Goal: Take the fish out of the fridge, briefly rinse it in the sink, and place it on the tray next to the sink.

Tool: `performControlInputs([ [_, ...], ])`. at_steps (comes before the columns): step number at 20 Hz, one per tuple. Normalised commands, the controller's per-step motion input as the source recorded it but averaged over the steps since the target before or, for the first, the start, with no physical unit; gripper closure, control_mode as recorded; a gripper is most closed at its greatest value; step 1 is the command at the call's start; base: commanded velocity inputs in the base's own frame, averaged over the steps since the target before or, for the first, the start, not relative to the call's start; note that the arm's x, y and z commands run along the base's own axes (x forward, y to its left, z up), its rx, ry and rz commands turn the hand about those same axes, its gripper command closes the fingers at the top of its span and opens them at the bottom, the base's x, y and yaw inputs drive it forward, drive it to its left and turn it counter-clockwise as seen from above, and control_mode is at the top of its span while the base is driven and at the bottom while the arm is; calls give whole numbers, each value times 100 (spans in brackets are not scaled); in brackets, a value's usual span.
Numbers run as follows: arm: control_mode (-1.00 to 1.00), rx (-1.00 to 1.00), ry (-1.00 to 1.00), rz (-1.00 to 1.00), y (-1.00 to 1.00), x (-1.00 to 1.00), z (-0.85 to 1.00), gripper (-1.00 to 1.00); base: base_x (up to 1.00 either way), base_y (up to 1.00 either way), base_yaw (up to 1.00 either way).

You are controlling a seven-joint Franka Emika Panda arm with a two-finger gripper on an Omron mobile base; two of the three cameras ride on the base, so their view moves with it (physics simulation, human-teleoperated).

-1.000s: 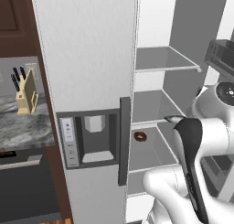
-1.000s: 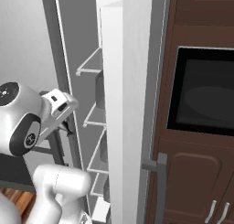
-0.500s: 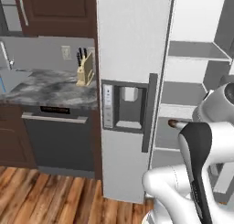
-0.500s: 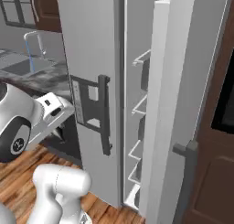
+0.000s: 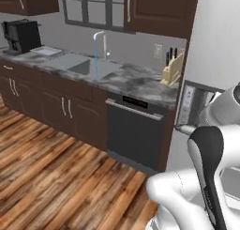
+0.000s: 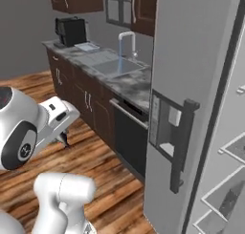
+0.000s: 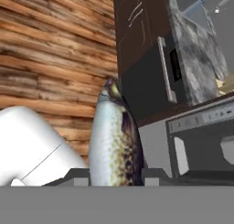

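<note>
The fish (image 7: 112, 141), silvery grey with a speckled dark back, sticks up from between my fingertips (image 7: 76, 175), tail pointing away over the wood floor. My gripper (image 7: 114, 177) is shut on it, low beside the arm's white hand (image 6: 57, 117). The grey sink (image 5: 86, 67) with its arched faucet (image 5: 98, 48) sits in the marble counter, also seen from the other side as the sink (image 6: 115, 66). The pale tray (image 5: 46, 50) lies left of the basin, and shows again as the tray (image 6: 87, 47). The fridge (image 6: 191, 85) stands at right, door open.
A black coffee machine (image 5: 21, 36) stands at the counter's far left. A knife block (image 5: 171, 69) sits by the fridge. The dark dishwasher (image 5: 136, 130) and brown cabinets (image 5: 61, 111) front the counter. Wood floor (image 5: 56, 177) spreads in front. Fridge shelves (image 6: 229, 190) show at right.
The whole picture has swung left: the base has turned from the open fridge toward the counter and sink. The arm has come along, the gripper now low over the floor.
</note>
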Motion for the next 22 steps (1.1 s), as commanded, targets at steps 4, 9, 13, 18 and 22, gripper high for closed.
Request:
performControlInputs([
  [4, 100, 0, 0, 0, 0, 0, 0, 100, 100, 100, -9],
  [9, 100, 0, 0, 0, 0, 0, 0, 100, 100, 100, -32],
  [13, 100, 0, 0, 0, 0, 0, 0, 100, 100, 100, -44],
  [18, 100, 0, 0, 0, 0, 0, 0, 100, 100, 100, -46],
  [22, 100, 0, 0, 0, 0, 0, 0, 100, 100, 100, -46],
])
